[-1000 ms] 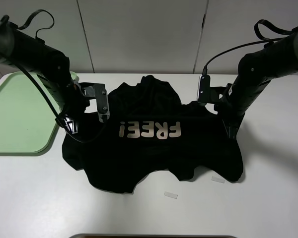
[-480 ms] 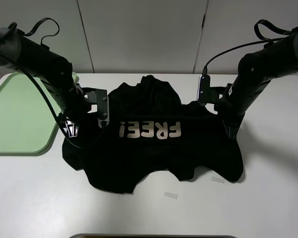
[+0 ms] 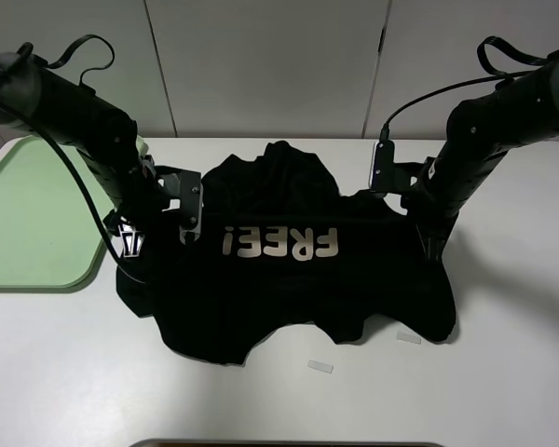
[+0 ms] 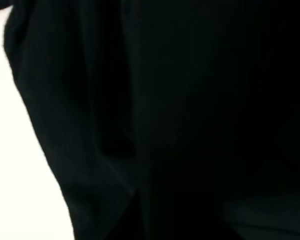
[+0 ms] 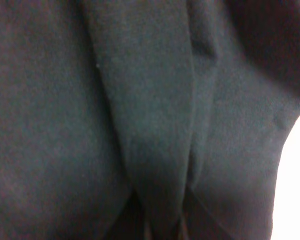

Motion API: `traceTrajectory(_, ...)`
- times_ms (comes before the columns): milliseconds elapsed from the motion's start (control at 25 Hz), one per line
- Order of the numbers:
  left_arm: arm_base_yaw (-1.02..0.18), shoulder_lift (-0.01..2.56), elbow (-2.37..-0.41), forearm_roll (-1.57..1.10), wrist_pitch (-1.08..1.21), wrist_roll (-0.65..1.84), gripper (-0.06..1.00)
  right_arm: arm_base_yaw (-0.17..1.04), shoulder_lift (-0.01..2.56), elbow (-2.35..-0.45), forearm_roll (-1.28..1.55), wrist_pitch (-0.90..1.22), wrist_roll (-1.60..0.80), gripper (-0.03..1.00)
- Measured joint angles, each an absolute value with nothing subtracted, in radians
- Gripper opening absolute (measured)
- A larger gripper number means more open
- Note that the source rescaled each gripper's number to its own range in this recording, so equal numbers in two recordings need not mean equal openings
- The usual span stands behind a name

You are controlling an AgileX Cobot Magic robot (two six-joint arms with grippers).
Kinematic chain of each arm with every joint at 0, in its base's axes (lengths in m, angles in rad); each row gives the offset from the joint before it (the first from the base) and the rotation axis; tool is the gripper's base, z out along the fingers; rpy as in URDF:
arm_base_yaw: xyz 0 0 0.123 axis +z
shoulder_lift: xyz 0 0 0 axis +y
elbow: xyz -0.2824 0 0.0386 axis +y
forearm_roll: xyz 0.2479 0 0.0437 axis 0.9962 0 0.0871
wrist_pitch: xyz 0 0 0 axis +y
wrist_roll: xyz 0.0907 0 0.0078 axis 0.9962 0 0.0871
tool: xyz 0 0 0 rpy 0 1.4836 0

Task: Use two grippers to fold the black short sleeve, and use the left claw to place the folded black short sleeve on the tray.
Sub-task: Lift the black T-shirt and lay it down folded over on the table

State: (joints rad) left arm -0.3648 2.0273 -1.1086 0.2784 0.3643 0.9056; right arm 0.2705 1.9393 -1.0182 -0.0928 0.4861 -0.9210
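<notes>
The black short sleeve lies spread on the white table, its beige letters "FREE!" facing up and reading upside down. My left gripper is down at the shirt's left edge, beside the light-green tray. My right gripper is down at the shirt's right edge. Black cloth fills the left wrist view, with a fold running toward the claw. In the right wrist view a ridge of cloth narrows into the claw. Both claws look shut on the cloth; their fingertips are hidden.
The tray holds nothing and reaches the table's left edge. Two small white tape strips lie on the table in front of the shirt. White wall panels stand behind the table.
My left gripper has closed at the shirt's left edge. The right arm has not moved.
</notes>
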Motion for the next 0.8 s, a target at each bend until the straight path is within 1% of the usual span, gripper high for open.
traceTrajectory(400,-0.365,2.014,-1.109,0.299,0.324,0.860,0.00,0.271,1.939,-1.018,-0.041,0.458,-0.921,0.00)
traceTrajectory(800,-0.365,1.881,-1.109,0.299,0.345,0.852,0.00,0.271,1.859,-1.018,-0.060,0.487,-0.921,0.00)
